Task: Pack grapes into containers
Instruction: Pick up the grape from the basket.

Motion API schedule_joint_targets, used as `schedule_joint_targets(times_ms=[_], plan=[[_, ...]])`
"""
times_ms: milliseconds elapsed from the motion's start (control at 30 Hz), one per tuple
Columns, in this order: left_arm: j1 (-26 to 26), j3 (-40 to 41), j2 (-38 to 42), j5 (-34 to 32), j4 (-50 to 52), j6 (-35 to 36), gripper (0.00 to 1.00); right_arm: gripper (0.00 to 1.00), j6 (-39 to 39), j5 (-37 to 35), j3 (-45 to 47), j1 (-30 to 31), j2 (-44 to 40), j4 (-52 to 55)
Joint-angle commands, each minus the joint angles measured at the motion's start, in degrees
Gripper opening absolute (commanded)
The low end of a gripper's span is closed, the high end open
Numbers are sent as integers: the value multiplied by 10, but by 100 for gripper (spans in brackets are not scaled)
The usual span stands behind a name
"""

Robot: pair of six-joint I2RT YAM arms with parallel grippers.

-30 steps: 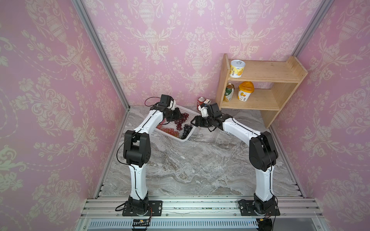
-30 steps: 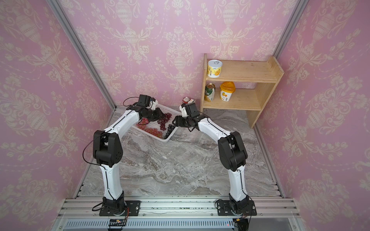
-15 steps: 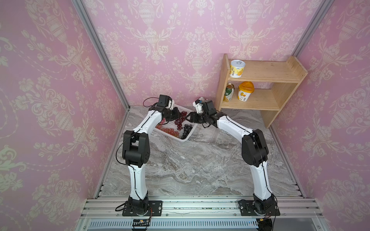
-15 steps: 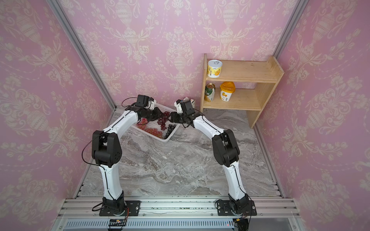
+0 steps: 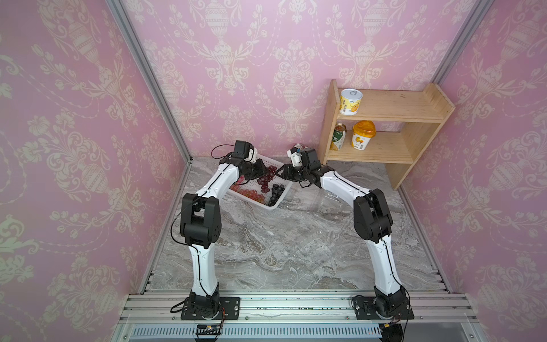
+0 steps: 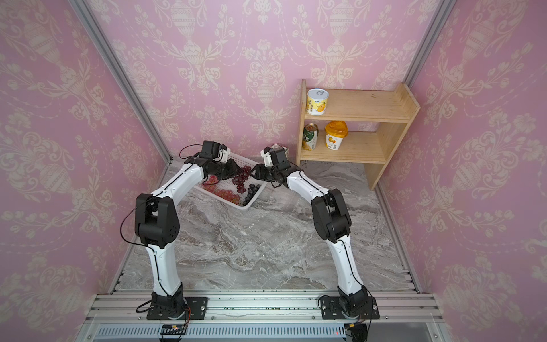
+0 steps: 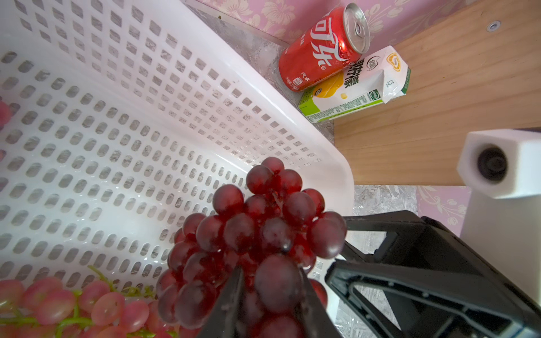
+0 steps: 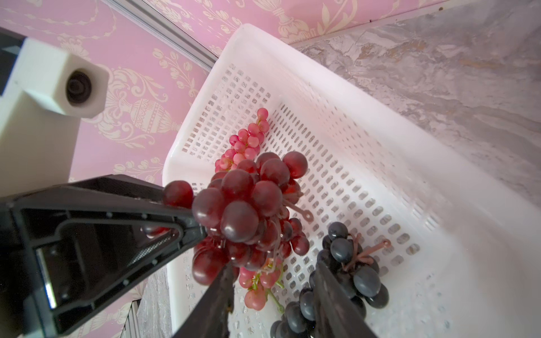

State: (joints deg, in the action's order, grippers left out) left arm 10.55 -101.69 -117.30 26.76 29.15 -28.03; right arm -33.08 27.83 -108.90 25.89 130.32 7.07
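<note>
Dark red grapes (image 7: pixel 257 234) hang over the white basket (image 7: pixel 292 96), pinched in the left gripper's (image 7: pixel 269 281) narrow jaws. The right gripper (image 8: pixel 275 266) crowds just beside the bunch, jaws apart, gripping nothing. Pink grapes (image 8: pixel 248 140) and black grapes (image 8: pixel 351 263) lie below in the basket. A clear container (image 5: pixel 328 204) sits on the marble table (image 5: pixel 281 251) beside the basket. A red can (image 7: pixel 322 49) and carton (image 7: pixel 354 85) touch each other by the wooden shelf (image 7: pixel 453 102).

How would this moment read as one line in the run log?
left end effector: grips dark red bunch above basket | right end effector: open, beside bunch
</note>
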Motion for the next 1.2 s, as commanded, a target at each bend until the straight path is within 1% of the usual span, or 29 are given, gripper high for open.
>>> schedule_joint_targets(times_ms=[0,100,400,533,900,1167], plan=[[-6,6,25,17,-12,-8,30,45,-8,17,-11,0,18,-11],[-6,6,26,17,-13,-8,30,41,-26,18,-8,1,21,-18],[-5,11,26,20,-13,-9,30,40,-32,24,-25,0,39,-29],[-5,11,28,20,-14,-8,30,37,-33,28,-41,0,54,-23],[-5,11,31,22,-13,-8,30,32,-46,42,-45,-1,61,-41],[-6,23,45,36,-26,-1,30,32,-38,46,-7,-5,36,-63]])
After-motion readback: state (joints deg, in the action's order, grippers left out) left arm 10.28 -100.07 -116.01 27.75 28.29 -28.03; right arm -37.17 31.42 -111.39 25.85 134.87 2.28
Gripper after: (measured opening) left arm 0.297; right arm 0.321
